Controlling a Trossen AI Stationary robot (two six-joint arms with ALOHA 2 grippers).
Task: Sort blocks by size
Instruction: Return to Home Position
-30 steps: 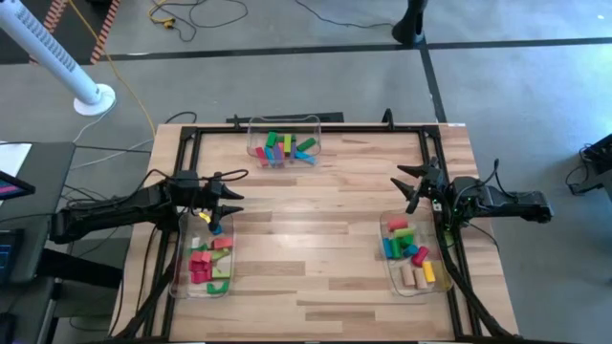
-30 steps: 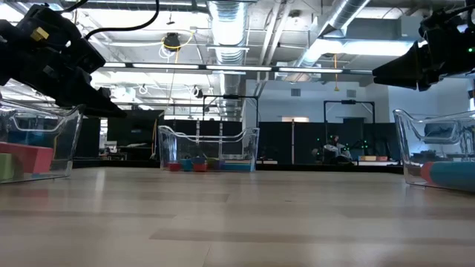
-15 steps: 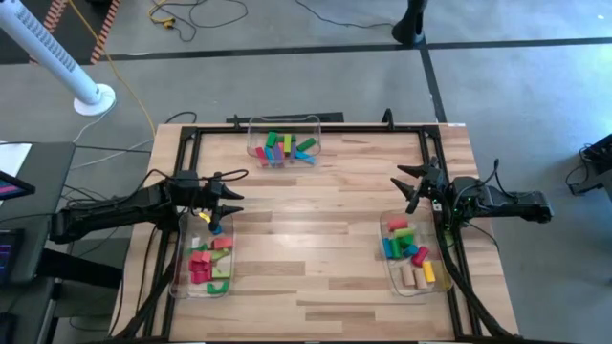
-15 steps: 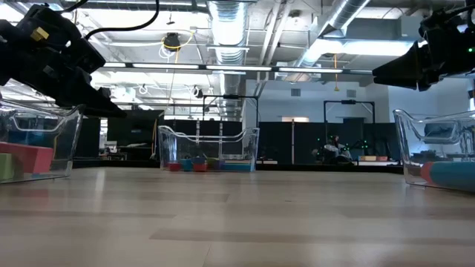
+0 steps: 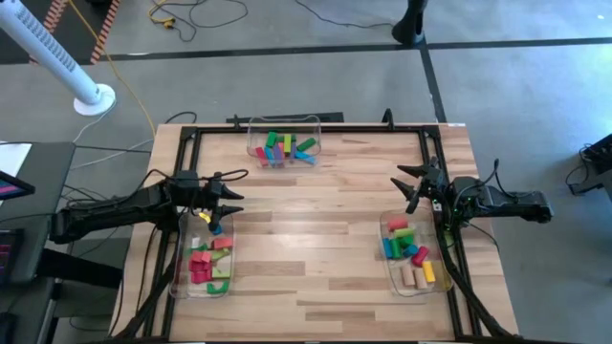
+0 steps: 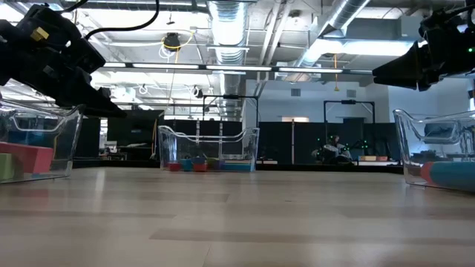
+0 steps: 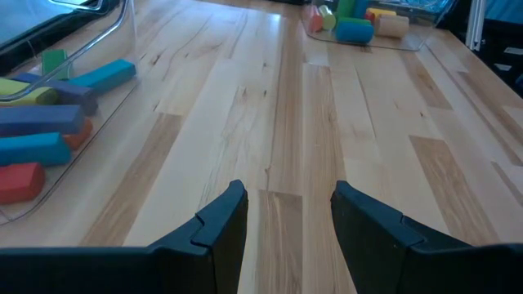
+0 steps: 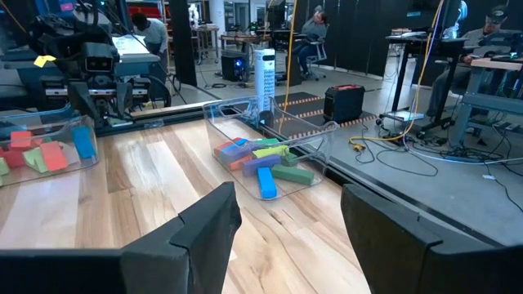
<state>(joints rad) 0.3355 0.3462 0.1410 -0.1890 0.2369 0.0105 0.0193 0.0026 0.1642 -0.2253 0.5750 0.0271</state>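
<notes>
Blocks lie in 3 clear bins on the worktop [image 5: 316,239]. On the left arm [image 5: 124,208], the left jaws stand partly apart with nothing between them, over 1 end of the left bin [image 5: 178,268]. That bin's red, pink and green blocks [image 5: 206,260] sit just below and beside them.

On the right arm [image 5: 497,203], the right jaws are likewise spread and empty, just beside the end of the right bin [image 5: 386,258]. At the bin's end farthest from these jaws, 2 tan cylinders [image 5: 412,276] lie side by side, their long axes along the bin's length. A blue cylinder [image 5: 419,256] lies slantwise nearer the jaws.

The third bin [image 5: 252,134] is well apart from both jaws. In the right wrist view its blue bar [image 8: 265,181] points lengthwise toward the right jaws, and a green bar [image 8: 292,173] lies aslant just beside it. In the left wrist view its blue bars [image 7: 37,149] lie crosswise to the left jaws' heading.
</notes>
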